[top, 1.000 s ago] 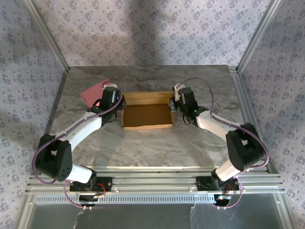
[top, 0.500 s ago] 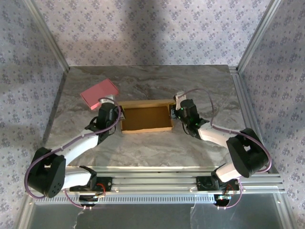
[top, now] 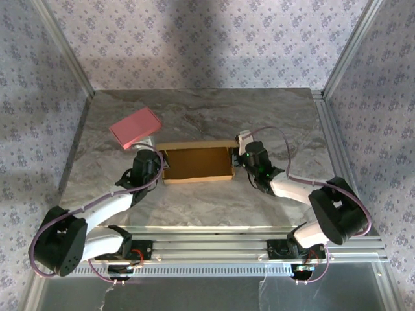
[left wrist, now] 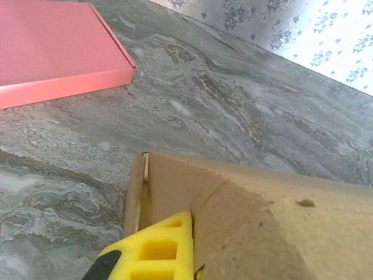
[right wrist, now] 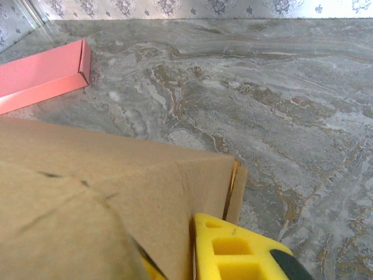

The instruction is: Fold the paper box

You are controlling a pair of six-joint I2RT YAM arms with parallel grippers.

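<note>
Two robot arms are reaching in over the gray marble table, one from the left and one from the right. Both are meeting at the paper box. The paper box is sitting near the middle of the table. It is brown and its long side is running left to right. Its open top is facing up, so the darker floor inside is showing. Its walls are standing up around that floor.

The left gripper is sitting at the left end of the paper box. Its jaws are squeezed all the way together, and they are pinching the left wall of the box. From the left wrist camera, one yellow pad is pressing flat against the brown cardboard, close to a corner of the box.

The right gripper is sitting at the right end of the paper box. From the right wrist camera, the right wall is going down between its two fingers. The yellow finger on the outer side is lying right against the cardboard. I cannot tell if those jaws are squeezing the wall or standing a little loose around it.

One flat pink box is lying on the far left part of the table, turned a bit crooked. It is sitting near the far left corner of the paper box, but the two are not touching.
</note>
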